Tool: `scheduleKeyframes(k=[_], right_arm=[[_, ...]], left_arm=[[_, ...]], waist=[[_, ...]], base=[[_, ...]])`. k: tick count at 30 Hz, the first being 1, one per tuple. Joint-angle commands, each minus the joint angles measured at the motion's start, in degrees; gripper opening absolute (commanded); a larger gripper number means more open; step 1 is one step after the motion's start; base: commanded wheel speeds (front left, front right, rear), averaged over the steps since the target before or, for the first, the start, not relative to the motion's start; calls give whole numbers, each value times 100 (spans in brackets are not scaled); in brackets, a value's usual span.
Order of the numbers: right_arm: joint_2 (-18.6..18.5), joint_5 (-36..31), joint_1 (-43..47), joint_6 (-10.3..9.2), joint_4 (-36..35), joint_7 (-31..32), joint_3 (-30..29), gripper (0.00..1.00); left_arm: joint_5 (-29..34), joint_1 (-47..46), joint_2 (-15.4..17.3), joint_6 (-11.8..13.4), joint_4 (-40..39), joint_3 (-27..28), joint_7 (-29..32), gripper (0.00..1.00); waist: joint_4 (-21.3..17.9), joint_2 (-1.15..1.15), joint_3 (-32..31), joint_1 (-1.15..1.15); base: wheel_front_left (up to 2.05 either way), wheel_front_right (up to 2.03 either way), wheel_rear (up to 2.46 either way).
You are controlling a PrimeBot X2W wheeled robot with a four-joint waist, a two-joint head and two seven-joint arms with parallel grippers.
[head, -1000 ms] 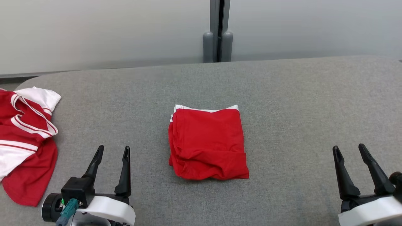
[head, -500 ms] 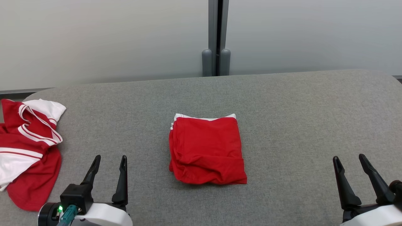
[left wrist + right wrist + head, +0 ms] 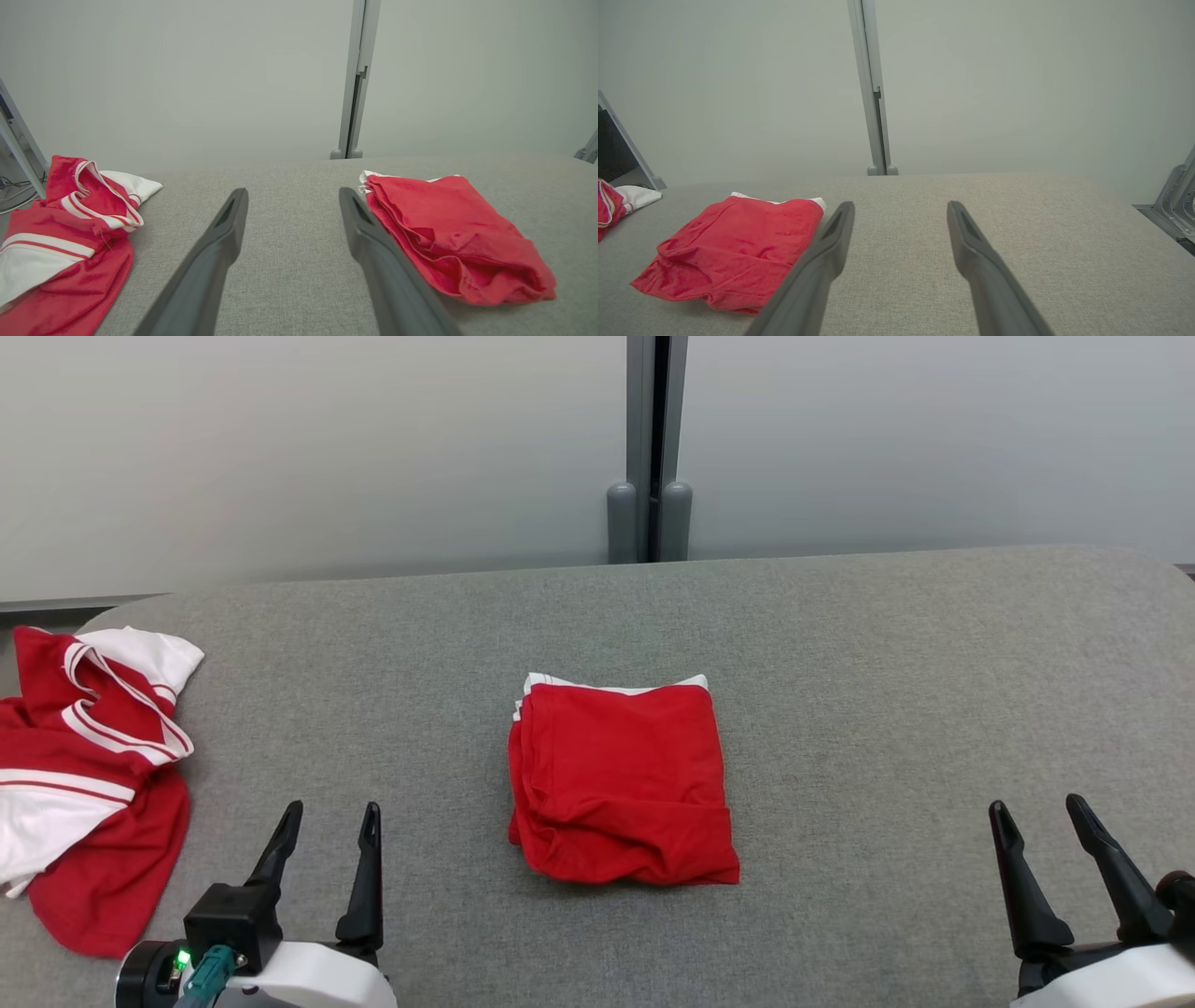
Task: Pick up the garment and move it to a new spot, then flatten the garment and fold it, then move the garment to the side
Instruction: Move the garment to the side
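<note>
A red garment [image 3: 621, 782] with a white edge at its far side lies folded into a rough square in the middle of the grey padded table [image 3: 840, 644]. The left wrist view has the folded garment [image 3: 458, 238] to the right of my fingers, and the right wrist view has the garment [image 3: 733, 249] to their left. My left gripper [image 3: 327, 821] stands open at the near left, apart from the cloth, nothing between its fingers. My right gripper [image 3: 1038, 814] stands open at the near right, well clear of the garment.
A crumpled red and white garment [image 3: 89, 775] lies at the table's left edge, partly hanging over it; the left wrist view has this heap [image 3: 70, 238] at the left. A grey post [image 3: 649, 448] stands behind the table against a pale wall.
The camera has tilted, so the whole picture sits lower than a second ago. Both grippers stay open at the near edge and the folded garment lies where it was.
</note>
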Motion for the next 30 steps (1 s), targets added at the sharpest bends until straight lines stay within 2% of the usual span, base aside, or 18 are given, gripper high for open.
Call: scheduleKeyframes(k=[1,8,16,22,29,30], right_arm=[[0,-15,-32,0,13,-9,-29,100],[-84,0,-211,0,198,13,-75,100],[-198,171,-895,0,903,-28,53,100],[-155,383,-1552,0,1718,-27,585,100],[-45,843,-2021,1,2593,137,1138,100],[-40,903,-2031,1,2691,206,1242,89]], left_arm=[[-4,-32,42,18,-28,-6,0,100],[-13,-418,-58,-50,-25,-85,-86,100],[-38,-1186,-350,-179,79,-235,-325,100],[-67,-1614,-532,-243,259,-227,-544,100],[-72,-1790,-652,-276,419,-203,-671,100],[-66,-1802,-666,-272,431,-196,-679,100]], waist=[[28,0,23,0],[424,0,330,0],[1230,0,1038,0],[1622,0,1466,0],[1700,0,1730,0],[1686,0,1750,0]], base=[[0,0,0],[0,0,0],[0,0,0],[0,0,0],[0,0,0],[0,0,0]])
